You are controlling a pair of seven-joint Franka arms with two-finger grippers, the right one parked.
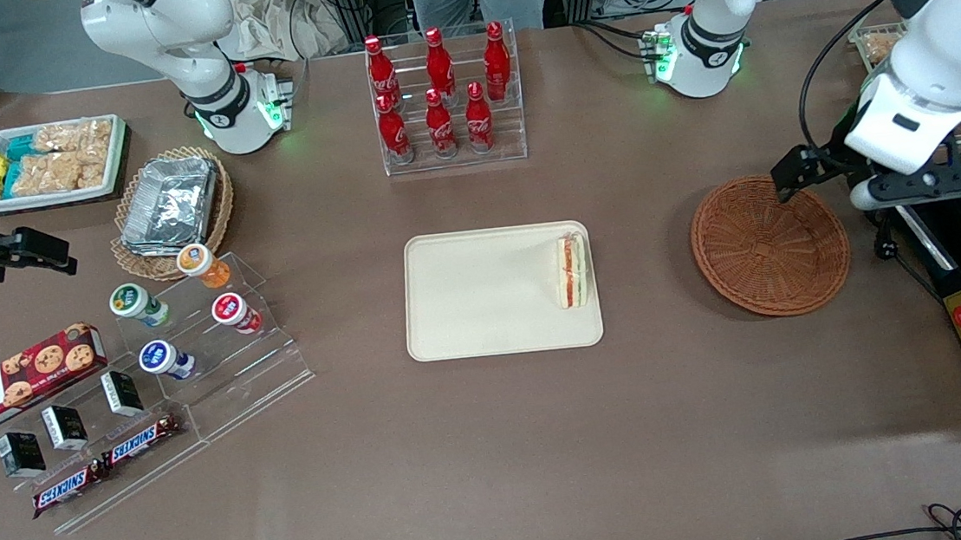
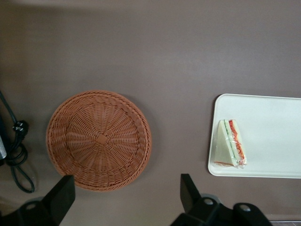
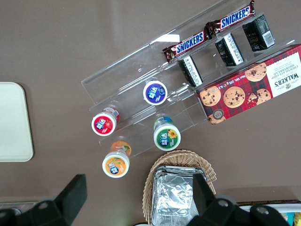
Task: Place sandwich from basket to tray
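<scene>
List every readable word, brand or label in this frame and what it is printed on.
"SNICKERS": two bars on the clear stand.
"WALKER'S", "CHOCOLATE CHIP": red cookie box.
Cup lids, black packets, red bottles' script and snack packets: too small to read.
Sandwich, tray and basket: no text.
Gripper, above the basket's rim, jaws open: no markings visible.

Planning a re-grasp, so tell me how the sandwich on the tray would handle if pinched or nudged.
The sandwich looks soft: pale bread over layered filling, so a firm pinch would probably squash it. It stands on edge on the tray, so a nudge may tip it. Its clear wrap might be slippery. The hand hangs open above the basket's edge.
</scene>
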